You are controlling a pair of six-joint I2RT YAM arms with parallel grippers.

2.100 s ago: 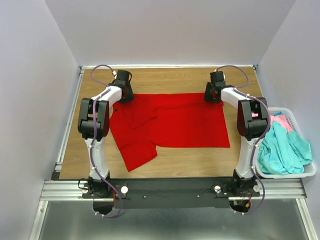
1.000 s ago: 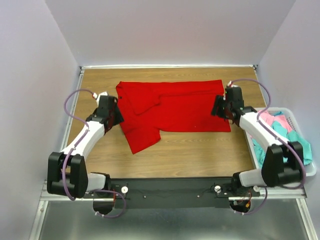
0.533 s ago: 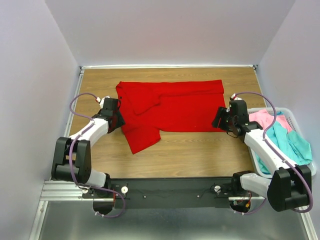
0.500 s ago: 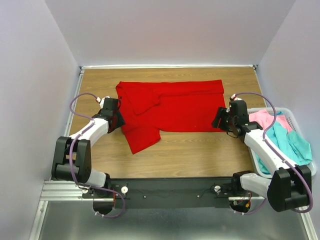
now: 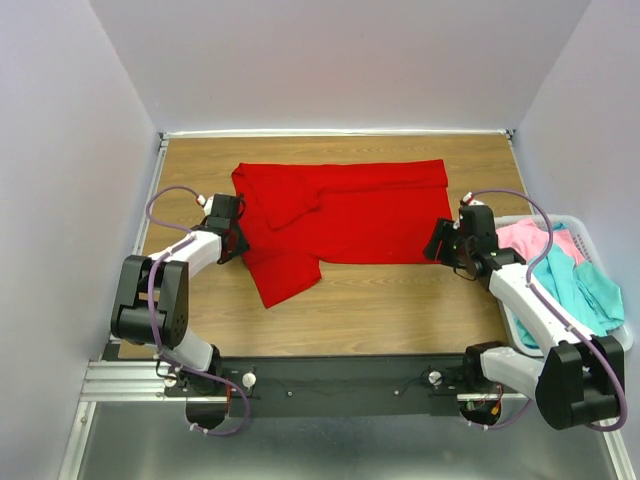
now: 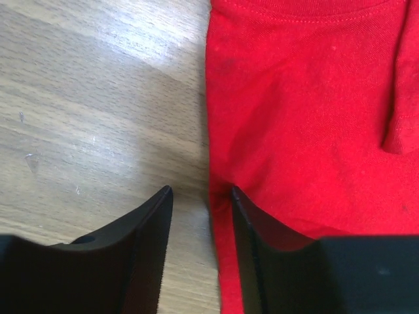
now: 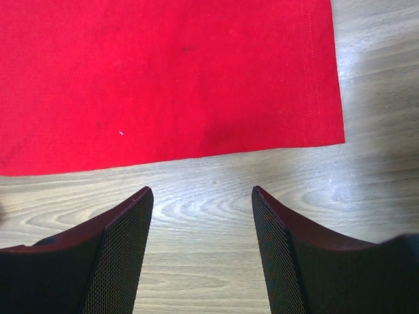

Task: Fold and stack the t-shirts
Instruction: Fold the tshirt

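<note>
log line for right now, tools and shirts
left tool open, straddling red shirt edge | right tool open, just off shirt corner | pink shirt, teal shirt in basket

The plain bright red cloth t-shirt [image 5: 340,215] sits on a pale brown wood-grain table [image 5: 400,310]. Right of it, a white plastic basket [image 5: 622,341] holds a pink cloth shirt [image 5: 525,238] and a teal cloth shirt [image 5: 580,295].

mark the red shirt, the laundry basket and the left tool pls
red t-shirt [image 5: 360,215]: top external view, middle of the body panel.
laundry basket [image 5: 570,220]: top external view, far white rim.
left tool [image 6: 200,196]: left wrist view, midway between its fingertips, at the shirt's edge.
</note>
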